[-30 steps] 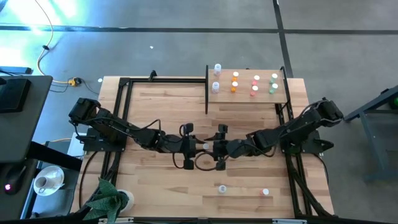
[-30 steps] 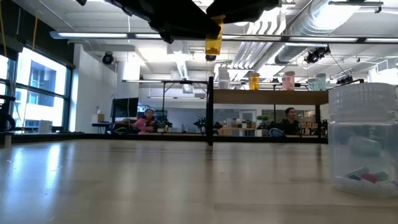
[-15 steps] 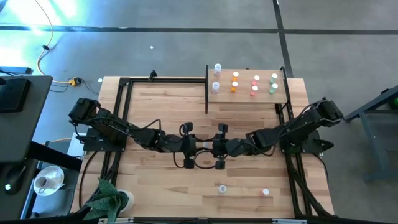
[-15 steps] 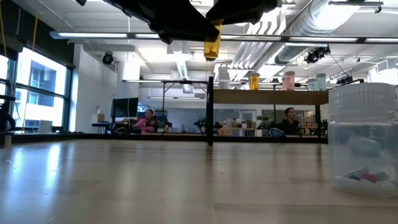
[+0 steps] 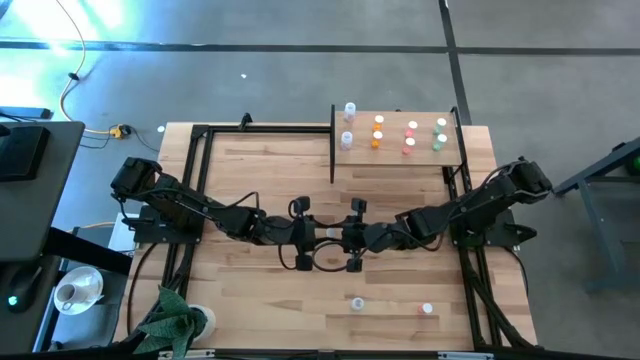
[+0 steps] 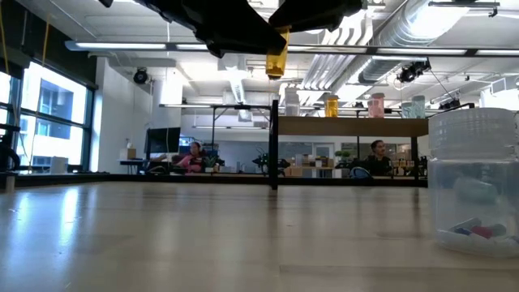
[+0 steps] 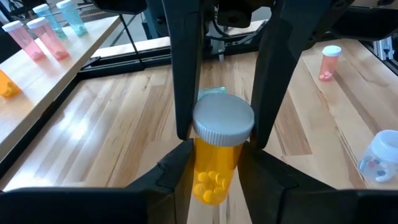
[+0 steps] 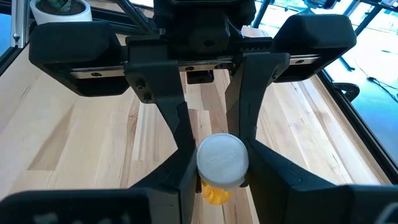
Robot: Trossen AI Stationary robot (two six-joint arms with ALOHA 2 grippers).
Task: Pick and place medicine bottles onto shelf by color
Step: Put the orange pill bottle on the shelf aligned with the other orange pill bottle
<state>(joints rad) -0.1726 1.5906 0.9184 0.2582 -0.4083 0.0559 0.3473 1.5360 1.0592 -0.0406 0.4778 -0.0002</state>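
Wrist views show an orange medicine bottle (image 7: 214,158) pinched between my left gripper (image 7: 214,171) and right gripper (image 8: 214,171), both gripping it, raised above mid-table, near the shelf (image 5: 400,155)

Orange bottle (image 6: 276,58) hangs from dark tools overhead; shelf (image 6: 353,126) behind.
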